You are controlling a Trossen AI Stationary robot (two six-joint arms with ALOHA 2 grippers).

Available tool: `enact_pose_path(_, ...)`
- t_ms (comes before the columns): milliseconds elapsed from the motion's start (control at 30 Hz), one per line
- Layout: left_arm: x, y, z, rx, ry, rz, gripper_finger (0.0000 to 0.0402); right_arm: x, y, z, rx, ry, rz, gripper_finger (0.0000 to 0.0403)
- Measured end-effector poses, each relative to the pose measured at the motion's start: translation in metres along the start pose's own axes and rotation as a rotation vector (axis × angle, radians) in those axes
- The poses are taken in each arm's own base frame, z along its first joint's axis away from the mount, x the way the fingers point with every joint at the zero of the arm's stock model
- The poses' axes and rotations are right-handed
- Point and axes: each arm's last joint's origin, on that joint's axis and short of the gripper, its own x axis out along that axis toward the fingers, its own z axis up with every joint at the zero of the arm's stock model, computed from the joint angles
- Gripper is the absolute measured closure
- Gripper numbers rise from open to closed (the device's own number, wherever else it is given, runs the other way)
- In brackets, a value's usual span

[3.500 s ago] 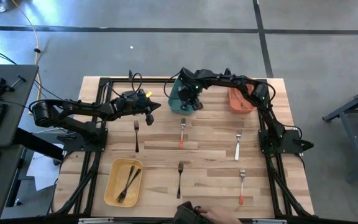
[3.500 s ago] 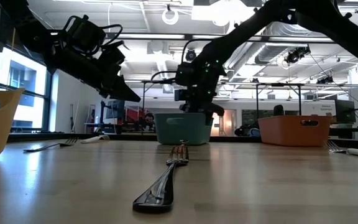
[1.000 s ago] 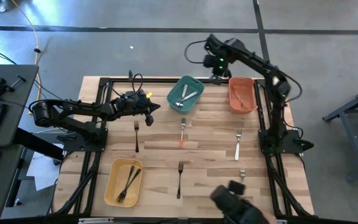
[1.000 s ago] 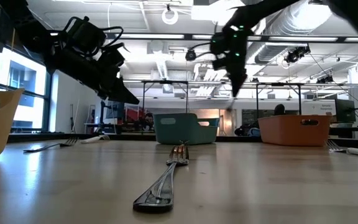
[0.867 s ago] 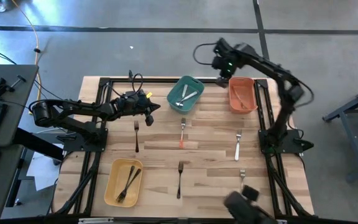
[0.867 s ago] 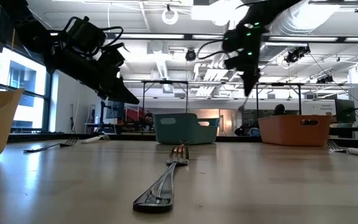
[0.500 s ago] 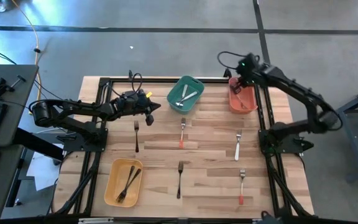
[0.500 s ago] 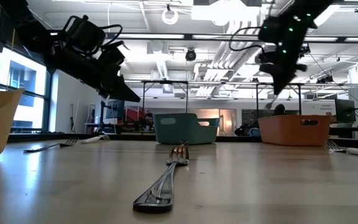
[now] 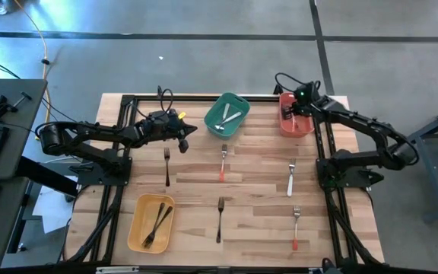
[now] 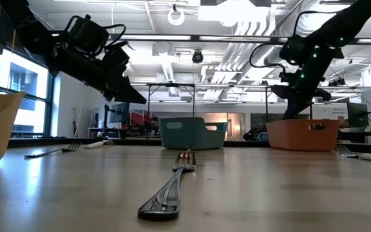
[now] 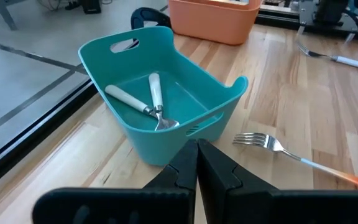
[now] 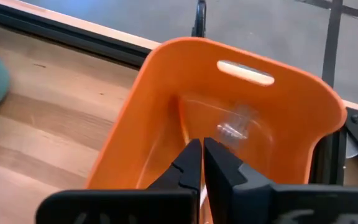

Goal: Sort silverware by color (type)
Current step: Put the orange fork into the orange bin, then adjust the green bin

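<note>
My right gripper [image 12: 202,146] is shut with nothing between its fingers. It points steeply down into the orange bin [image 9: 296,125], where a fork's metal tines [image 12: 231,129] glint on the floor. My left gripper [image 11: 197,149] is shut and holds nothing. It hovers beside the teal bin [image 9: 226,116], which holds two white-handled forks [image 11: 151,102]. The yellow bin [image 9: 150,222] holds two black forks. Flat on the table lie two black forks [image 9: 166,166] [image 9: 220,218], two red-handled forks [image 9: 223,161] [image 9: 296,228] and a white-handled fork [image 9: 291,179].
Black frame rails [image 9: 120,144] run along the table's left, far and right sides. The orange bin and the teal bin stand at the far edge, the yellow bin near the front left corner. Bare wood lies between the scattered forks.
My right gripper has swung from the teal bin toward the right and up. It has rolled and now hangs over the orange bin, shut. A dark shape at the near edge has left the high view.
</note>
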Motion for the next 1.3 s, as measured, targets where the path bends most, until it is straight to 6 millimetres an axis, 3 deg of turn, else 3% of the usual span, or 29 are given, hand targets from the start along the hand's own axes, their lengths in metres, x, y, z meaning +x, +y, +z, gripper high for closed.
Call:
enact_pose_path(300, 0.000, 0.000, 0.002, -0.010, -0.017, 0.001, 0.0401, 0.001, 0.000, -0.001, -0.037, -0.002, 0.004, 0.0391)
enact_pose_path(433, 0.000, 0.000, 0.002, -0.015, -0.017, 0.000, 0.0401, -0.007, 0.004, 0.014, -0.089, -0.042, 0.067, 0.0358)
enact_pose_path(533, 0.000, 0.000, 0.002, -0.015, -0.016, 0.000, 0.0401, -0.015, 0.018, 0.024, -0.170, -0.075, 0.245, 0.0337)
enact_pose_path(667, 0.000, 0.000, 0.001, -0.015, -0.015, 0.000, 0.0401, -0.019, 0.047, 0.024, -0.282, -0.116, 0.431, 0.0343)
enact_pose_path(833, 0.000, 0.000, 0.002, -0.015, -0.016, 0.000, 0.0401, 0.003, 0.085, 0.003, -0.415, -0.011, 0.502, 0.0393)
enact_pose_path(933, 0.000, 0.000, 0.002, -0.018, -0.016, -0.003, 0.0401, 0.025, 0.101, -0.003, -0.439, 0.035, 0.519, 0.0395)
enact_pose_path(1300, 0.000, -0.017, -0.002, -0.004, 0.026, -0.140, 0.0401, 0.091, 0.133, 0.047, -0.371, 0.104, 0.472, 0.0401)
